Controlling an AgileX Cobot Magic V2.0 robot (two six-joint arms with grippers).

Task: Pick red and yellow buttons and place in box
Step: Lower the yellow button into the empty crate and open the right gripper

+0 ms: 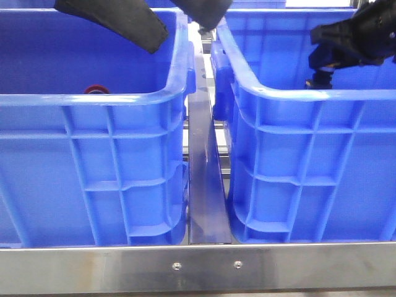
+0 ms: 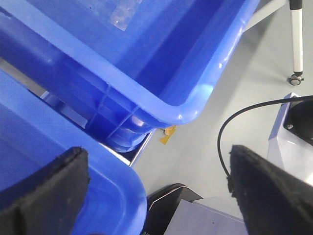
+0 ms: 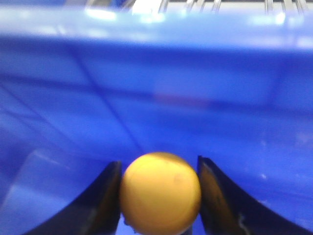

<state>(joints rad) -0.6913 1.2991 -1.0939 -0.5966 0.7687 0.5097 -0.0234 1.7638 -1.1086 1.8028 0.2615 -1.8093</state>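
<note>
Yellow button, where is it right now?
The yellow button is clamped between the right claw fingers, inside the right blue bin; the front and right wrist views show it.

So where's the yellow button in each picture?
Front view: partly in sight below the right gripper's fingers, inside the right blue bin.
Left wrist view: not in it.
Right wrist view: the yellow button sits between the two fingers, low in the middle.
Shared landmark: the right blue bin.
</note>
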